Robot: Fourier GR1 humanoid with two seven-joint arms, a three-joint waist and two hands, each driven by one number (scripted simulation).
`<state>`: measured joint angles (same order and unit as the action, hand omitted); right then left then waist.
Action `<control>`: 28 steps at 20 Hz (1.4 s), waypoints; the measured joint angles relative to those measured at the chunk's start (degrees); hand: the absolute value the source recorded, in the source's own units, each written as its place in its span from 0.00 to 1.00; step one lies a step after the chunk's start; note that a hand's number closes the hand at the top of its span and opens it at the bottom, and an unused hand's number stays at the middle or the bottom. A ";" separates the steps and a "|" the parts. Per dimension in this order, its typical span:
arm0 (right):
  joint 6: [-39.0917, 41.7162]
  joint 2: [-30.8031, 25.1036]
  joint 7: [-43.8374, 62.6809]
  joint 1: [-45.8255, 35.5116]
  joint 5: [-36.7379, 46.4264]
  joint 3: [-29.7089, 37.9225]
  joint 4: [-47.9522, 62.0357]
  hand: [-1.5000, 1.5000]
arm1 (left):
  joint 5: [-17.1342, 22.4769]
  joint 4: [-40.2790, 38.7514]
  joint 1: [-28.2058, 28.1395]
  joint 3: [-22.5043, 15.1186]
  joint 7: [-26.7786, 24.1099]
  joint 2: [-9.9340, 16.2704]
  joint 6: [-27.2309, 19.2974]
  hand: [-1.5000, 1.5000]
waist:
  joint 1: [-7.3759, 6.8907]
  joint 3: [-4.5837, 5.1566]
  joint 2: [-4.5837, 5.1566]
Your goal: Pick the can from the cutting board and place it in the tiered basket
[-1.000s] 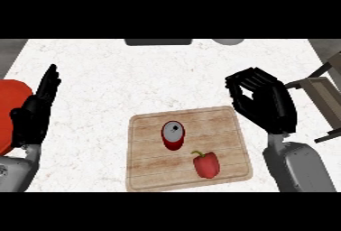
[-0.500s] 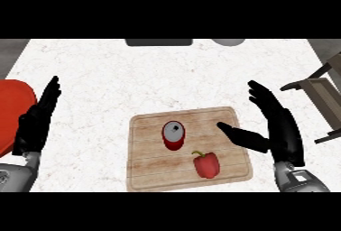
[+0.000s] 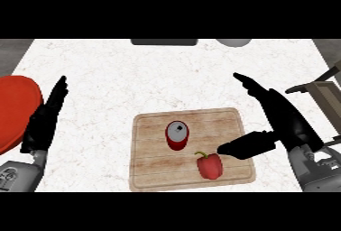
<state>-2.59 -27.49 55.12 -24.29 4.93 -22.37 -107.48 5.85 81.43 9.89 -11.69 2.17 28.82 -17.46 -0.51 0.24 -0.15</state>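
A red can (image 3: pixel 177 136) with a grey top stands upright on the wooden cutting board (image 3: pixel 153 167), left of the board's middle. My right hand (image 3: pixel 285 121) hangs open to the right of the can, fingers straight and pointing away, thumb reaching over the board's right side. A clear gap separates it from the can. Only part of the tiered basket (image 3: pixel 324 89), a brown tier with its dark frame, shows, at the right edge. My left hand (image 3: pixel 44 121) rests open at the left, fingers up.
A red bell pepper (image 3: pixel 210 166) lies on the board's near right part, just below my right thumb. A red plate (image 3: pixel 15 110) sits at the left edge behind my left hand. A dark slab (image 3: pixel 163 42) and a grey round thing (image 3: pixel 233 42) sit at the far edge.
My right hand has uncurled from a shut pose, dropped nearer and lower beside the board, and its thumb now extends over the board's right side. The can and pepper have not moved.
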 measured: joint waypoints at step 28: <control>6.75 15.98 12.46 -16.78 1.88 -11.15 21.29 0.00 | -2.76 1.43 -0.74 3.16 1.46 -2.22 2.13 0.50 | 0.43 -0.20 -0.04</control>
<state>4.16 -11.51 67.58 -41.07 6.82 -33.52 -86.19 3.09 82.86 9.15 -8.52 3.63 26.60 -15.33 -0.08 0.03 -0.19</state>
